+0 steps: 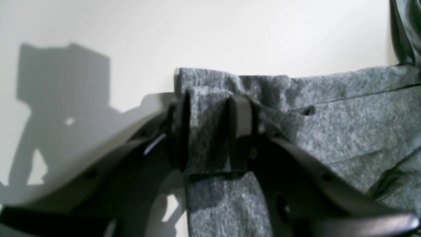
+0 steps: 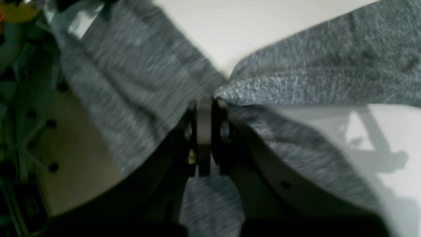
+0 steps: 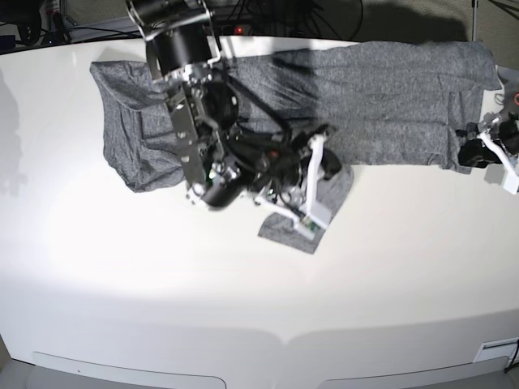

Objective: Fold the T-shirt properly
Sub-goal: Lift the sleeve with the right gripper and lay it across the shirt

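Left wrist view: your left gripper has its jaws partly open around a thick folded edge of the T-shirt, lying on the white tabletop.

Right wrist view: your right gripper has its jaws pinched tight on bunched cloth.

Base view: the T-shirt spreads across the far tabletop, right arm over it, one end hanging by the jaws.

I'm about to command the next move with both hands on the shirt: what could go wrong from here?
1. The right hand pinches only a small bunched tip of the T-shirt; a hard pull may slip it free.
2. The left hand straddles a thick fold; its grip looks loose.
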Action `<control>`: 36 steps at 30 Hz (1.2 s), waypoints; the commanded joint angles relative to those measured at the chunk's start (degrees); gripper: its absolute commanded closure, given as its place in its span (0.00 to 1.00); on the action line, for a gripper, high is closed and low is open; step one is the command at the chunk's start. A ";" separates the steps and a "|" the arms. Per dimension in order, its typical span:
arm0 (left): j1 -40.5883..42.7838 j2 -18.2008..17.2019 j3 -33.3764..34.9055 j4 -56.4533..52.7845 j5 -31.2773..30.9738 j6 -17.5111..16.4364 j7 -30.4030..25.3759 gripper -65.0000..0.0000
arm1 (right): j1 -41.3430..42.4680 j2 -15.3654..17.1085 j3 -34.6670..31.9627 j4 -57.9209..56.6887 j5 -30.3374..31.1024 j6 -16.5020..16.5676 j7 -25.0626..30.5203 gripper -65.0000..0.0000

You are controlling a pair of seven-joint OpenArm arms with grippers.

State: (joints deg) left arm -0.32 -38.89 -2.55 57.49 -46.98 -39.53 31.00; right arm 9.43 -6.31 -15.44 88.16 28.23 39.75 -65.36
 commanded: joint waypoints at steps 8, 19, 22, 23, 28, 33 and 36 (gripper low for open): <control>-0.79 -1.42 -0.52 0.63 -0.81 -0.47 -0.85 0.69 | -6.97 -1.20 -4.50 6.05 3.91 0.25 1.86 1.00; -0.79 -1.38 -0.52 0.63 -0.81 -0.47 -0.85 0.69 | -12.07 -2.69 -5.01 6.49 3.67 0.25 2.43 1.00; -0.76 -1.11 -0.52 0.63 -0.83 -0.47 -0.90 0.69 | -12.31 -2.69 -5.01 6.49 2.56 0.25 2.38 1.00; -0.76 -1.05 -0.52 0.63 -0.83 -0.47 -0.87 0.69 | -12.31 -2.69 -4.98 6.49 2.38 0.25 2.47 1.00; -0.79 -1.01 -0.52 0.63 -0.83 -0.47 -0.87 0.69 | -12.28 -2.69 -4.98 6.49 2.40 0.25 4.85 0.70; -0.81 -1.14 -0.52 0.63 -0.83 -0.47 -1.38 0.69 | -10.97 -2.69 -4.98 6.49 2.45 0.25 7.56 0.51; -0.96 -1.40 -0.63 0.70 -0.87 -0.47 -2.38 0.69 | -7.76 -2.69 -4.74 6.49 2.14 0.25 6.91 0.51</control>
State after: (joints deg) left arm -0.32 -38.54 -2.55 57.49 -47.05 -39.53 29.98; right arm 0.64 -8.40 -20.25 93.51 29.17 39.72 -59.59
